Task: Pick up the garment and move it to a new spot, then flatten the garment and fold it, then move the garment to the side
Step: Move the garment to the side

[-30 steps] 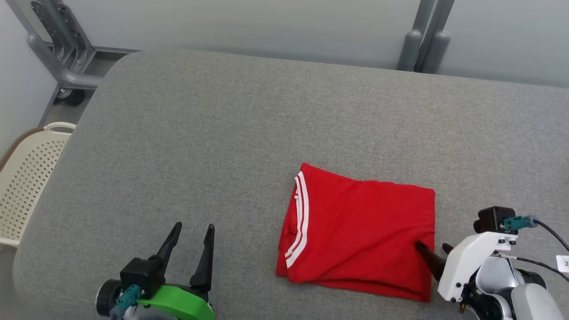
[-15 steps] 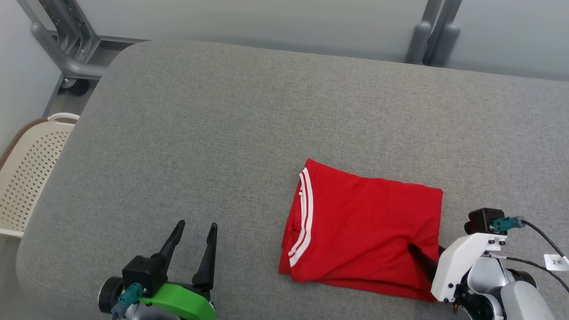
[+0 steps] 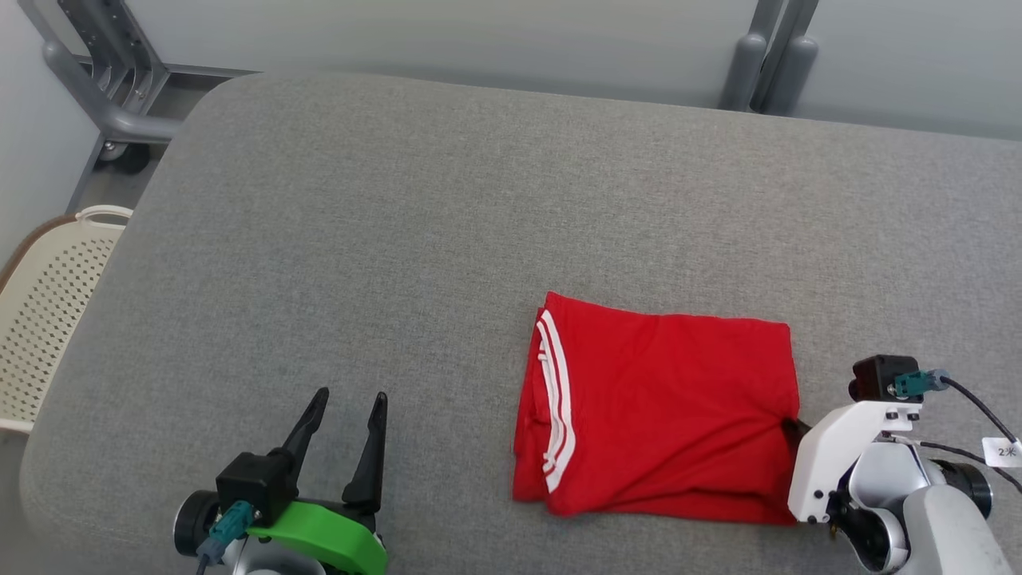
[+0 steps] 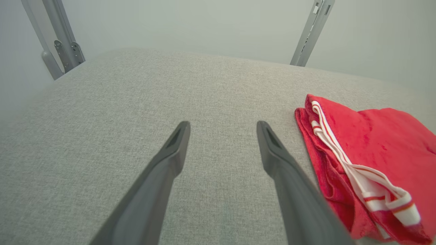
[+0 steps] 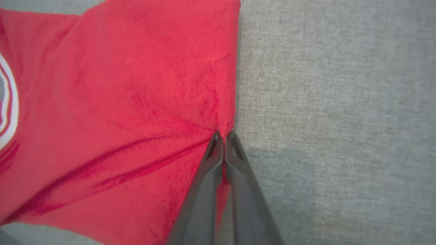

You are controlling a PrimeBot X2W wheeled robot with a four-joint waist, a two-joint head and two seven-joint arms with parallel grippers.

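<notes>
The garment [image 3: 663, 415] is red with white stripes along one edge, folded into a rough rectangle on the grey cushion [image 3: 399, 239]. It also shows in the left wrist view [image 4: 374, 153] and the right wrist view [image 5: 119, 102]. My right gripper [image 5: 223, 136] is shut on the garment's right edge, and creases in the cloth run toward its tips. In the head view that gripper [image 3: 793, 427] sits at the garment's right side, its fingers mostly hidden by its own white bracket. My left gripper [image 3: 343, 419] stands open over bare cushion left of the garment, nothing between its fingers [image 4: 177, 146].
A cream perforated basket [image 3: 40, 319] stands off the cushion's left edge. Grey metal frame legs [image 3: 112, 88] and posts [image 3: 758, 64] rise behind the cushion against a pale wall. Bare cushion stretches behind and left of the garment.
My right gripper has closed on the garment's right edge and drawn it slightly right, bunching the cloth. The left gripper has stayed open and in place. The head camera has shifted a little.
</notes>
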